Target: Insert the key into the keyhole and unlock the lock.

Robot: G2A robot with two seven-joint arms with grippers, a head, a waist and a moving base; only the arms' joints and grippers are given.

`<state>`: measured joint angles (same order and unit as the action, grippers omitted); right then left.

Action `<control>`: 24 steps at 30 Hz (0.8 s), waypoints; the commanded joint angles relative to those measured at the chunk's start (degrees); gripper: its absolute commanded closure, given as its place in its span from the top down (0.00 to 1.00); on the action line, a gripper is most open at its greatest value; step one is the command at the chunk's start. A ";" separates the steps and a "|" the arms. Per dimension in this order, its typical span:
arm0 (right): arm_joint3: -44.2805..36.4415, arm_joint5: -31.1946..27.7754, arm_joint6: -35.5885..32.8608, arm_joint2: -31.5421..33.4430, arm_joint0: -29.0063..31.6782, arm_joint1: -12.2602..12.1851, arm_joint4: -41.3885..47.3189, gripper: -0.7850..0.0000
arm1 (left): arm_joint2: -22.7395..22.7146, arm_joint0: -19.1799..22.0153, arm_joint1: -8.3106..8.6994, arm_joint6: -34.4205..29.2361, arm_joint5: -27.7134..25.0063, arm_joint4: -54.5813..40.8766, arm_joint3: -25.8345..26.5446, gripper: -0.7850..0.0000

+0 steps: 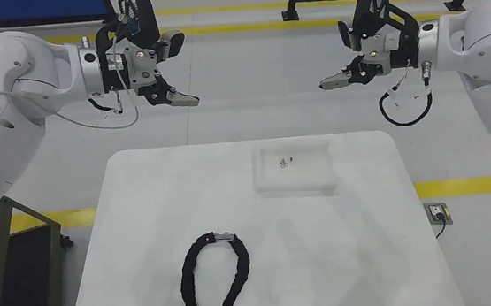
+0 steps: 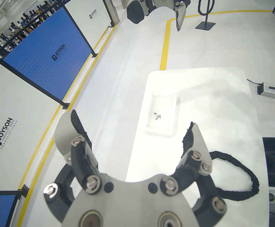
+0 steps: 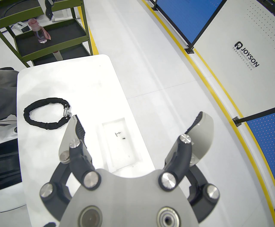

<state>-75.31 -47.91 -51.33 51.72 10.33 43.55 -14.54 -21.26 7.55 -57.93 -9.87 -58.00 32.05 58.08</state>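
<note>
Beyond the table's far edge, the left gripper and right gripper hang over the floor, both spread wide and empty. The key lies in the white tray at far centre, and the black chain lock lies looped at near left. The right wrist view resolves its metal end piece.

a white worktop with rounded corners carries a shallow white tray near the middle of its far edge. the pale floor around it is marked with yellow lines, and blue and white barrier panels on black feet stand beyond them. an olive-green shelf cart stands just beside one end of the worktop with a pinkish bottle on one of its black shelves, and a small grey power box lies on the floor off the other end.
</note>
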 commanded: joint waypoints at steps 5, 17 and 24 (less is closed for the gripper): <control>0.00 0.00 0.00 0.00 0.00 0.00 0.00 1.00 | 0.00 0.00 0.00 0.00 0.00 0.00 0.00 1.00; 0.00 0.00 0.00 0.00 0.00 0.00 0.00 1.00 | 0.00 0.00 0.00 0.00 0.00 0.00 0.00 1.00; 0.17 1.22 1.11 -0.16 1.10 -0.01 -0.26 1.00 | 0.00 0.00 0.00 0.00 0.00 0.00 0.00 1.00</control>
<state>-75.23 -47.72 -51.14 51.67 10.52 43.55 -14.55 -21.26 7.55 -57.93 -9.87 -58.00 32.05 58.08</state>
